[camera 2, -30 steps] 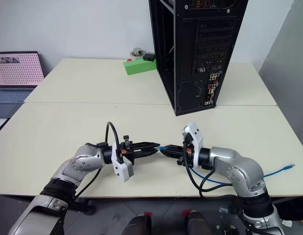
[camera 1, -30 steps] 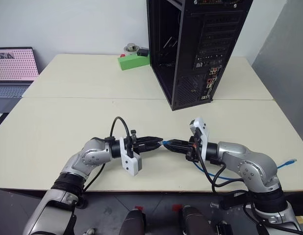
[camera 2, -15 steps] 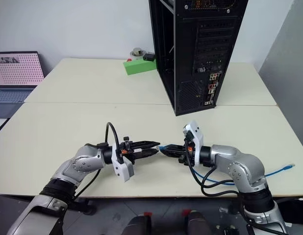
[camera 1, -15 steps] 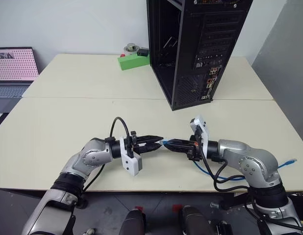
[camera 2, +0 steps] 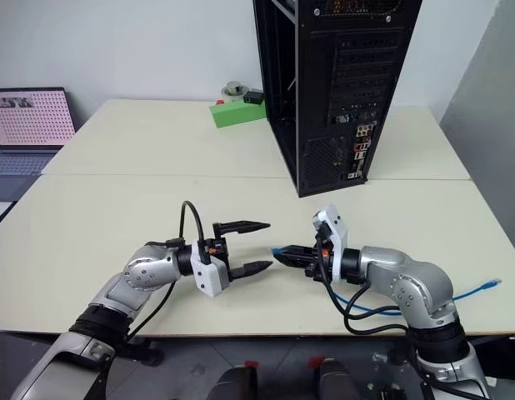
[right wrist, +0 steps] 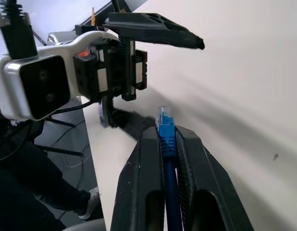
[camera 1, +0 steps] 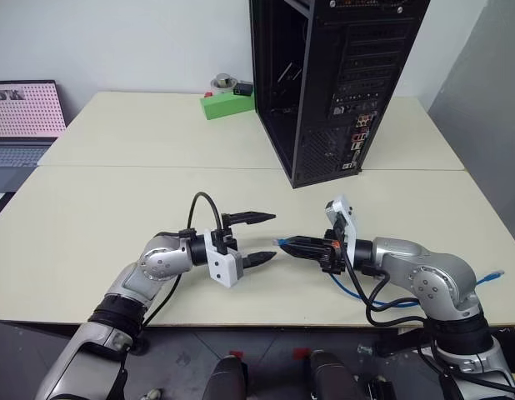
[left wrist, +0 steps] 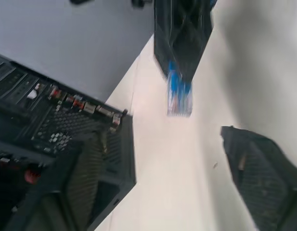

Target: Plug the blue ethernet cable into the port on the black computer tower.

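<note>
The right gripper (camera 2: 284, 253) pinches the thin light-blue ethernet cable (right wrist: 167, 139) behind its plug, the left gripper (camera 2: 253, 247) gapes empty, and the tall black metal computer tower (camera 2: 341, 92) stands well apart (plugging in, 1 step, remains).

A light-blue ethernet cable (right wrist: 167, 144) ends in a clear plug between black fingers (right wrist: 148, 192). The black computer tower (camera 1: 332, 83), its rear perforated, carries red and blue jacks, standing on a cream table (camera 1: 116, 192) near a green block (camera 1: 227, 104).
</note>
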Available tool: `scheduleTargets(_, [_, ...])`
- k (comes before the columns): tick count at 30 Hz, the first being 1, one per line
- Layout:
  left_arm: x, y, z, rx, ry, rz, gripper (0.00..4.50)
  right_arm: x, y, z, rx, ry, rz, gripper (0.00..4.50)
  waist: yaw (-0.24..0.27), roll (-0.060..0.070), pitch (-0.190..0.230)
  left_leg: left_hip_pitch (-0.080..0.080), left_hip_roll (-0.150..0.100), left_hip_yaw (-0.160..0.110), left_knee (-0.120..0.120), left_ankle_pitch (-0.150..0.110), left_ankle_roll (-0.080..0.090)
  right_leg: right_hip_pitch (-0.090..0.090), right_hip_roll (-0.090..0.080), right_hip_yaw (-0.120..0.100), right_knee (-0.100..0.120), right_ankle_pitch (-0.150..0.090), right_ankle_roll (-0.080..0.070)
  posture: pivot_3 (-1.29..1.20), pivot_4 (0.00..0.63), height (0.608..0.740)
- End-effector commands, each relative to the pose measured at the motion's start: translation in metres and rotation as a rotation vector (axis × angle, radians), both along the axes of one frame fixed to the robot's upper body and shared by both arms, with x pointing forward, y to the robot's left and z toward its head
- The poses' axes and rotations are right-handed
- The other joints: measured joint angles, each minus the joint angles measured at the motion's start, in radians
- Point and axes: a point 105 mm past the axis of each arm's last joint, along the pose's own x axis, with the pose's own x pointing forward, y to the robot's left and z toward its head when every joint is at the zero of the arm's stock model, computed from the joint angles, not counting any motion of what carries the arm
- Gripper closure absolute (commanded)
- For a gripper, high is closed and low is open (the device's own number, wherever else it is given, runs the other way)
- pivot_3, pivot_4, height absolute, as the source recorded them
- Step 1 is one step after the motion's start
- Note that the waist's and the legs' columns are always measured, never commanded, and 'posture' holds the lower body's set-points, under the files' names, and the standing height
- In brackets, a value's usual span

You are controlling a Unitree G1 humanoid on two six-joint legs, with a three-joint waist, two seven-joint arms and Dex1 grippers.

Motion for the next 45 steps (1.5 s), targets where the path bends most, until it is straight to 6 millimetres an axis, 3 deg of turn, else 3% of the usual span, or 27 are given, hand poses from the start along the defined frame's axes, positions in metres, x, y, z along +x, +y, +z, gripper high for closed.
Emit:
scheduleTargets(1, [-0.0070, -0.0066, 0.0092, -0.036, 0.015, -0.039, 0.00, -0.0031, 0.0009, 0.0130, 0.030, -0.049, 0.009, 4.44, 0.000, 0.000, 0.000, 0.000, 0.000, 0.000, 0.000, 0.000, 0.000, 0.000, 0.000, 0.000, 0.000, 0.000, 0.000, 0.00, 0.150, 0.740])
scheduleTargets(7, [-0.0064, -0.0071, 0.0112, -0.045, 0.037, -0.033, 0.00, -0.0034, 0.0022, 0.0127, 0.026, -0.053, 0.010, 4.44, 0.000, 0.000, 0.000, 0.000, 0.000, 0.000, 0.000, 0.000, 0.000, 0.000, 0.000, 0.000, 0.000, 0.000, 0.000, 0.00, 0.150, 0.740])
scheduleTargets(28, [-0.0065, -0.0097, 0.0098, -0.032, 0.059, -0.046, 4.18, -0.0070, 0.0043, 0.0095, 0.015, -0.047, 0.024, 4.44, 0.000, 0.000, 0.000, 0.000, 0.000, 0.000, 0.000, 0.000, 0.000, 0.000, 0.000, 0.000, 0.000, 0.000, 0.000, 0.00, 0.150, 0.740])
scheduleTargets(32, [-0.0071, -0.0099, 0.0092, -0.028, 0.054, -0.048, 4.21, -0.0084, 0.0043, 0.0089, 0.016, -0.037, 0.029, 4.44, 0.000, 0.000, 0.000, 0.000, 0.000, 0.000, 0.000, 0.000, 0.000, 0.000, 0.000, 0.000, 0.000, 0.000, 0.000, 0.00, 0.150, 0.740])
scheduleTargets(34, [-0.0076, -0.0098, 0.0089, -0.024, 0.050, -0.049, 4.21, -0.0085, 0.0036, 0.0085, 0.011, -0.039, 0.029, 3.74, 0.000, 0.000, 0.000, 0.000, 0.000, 0.000, 0.000, 0.000, 0.000, 0.000, 0.000, 0.000, 0.000, 0.000, 0.000, 0.00, 0.150, 0.740])
scheduleTargets(39, [-0.0080, -0.0090, 0.0087, -0.017, 0.030, -0.052, 4.21, -0.0069, 0.0003, 0.0094, 0.025, -0.011, 0.017, 2.76, 0.000, 0.000, 0.000, 0.000, 0.000, 0.000, 0.000, 0.000, 0.000, 0.000, 0.000, 0.000, 0.000, 0.000, 0.000, 0.00, 0.150, 0.740])
scheduleTargets(45, [-0.0097, -0.0080, 0.0085, -0.014, 0.000, -0.061, 4.21, -0.0087, -0.0027, 0.0093, 0.051, 0.030, 0.023, 2.74, 0.000, 0.000, 0.000, 0.000, 0.000, 0.000, 0.000, 0.000, 0.000, 0.000, 0.000, 0.000, 0.000, 0.000, 0.000, 0.00, 0.150, 0.740])
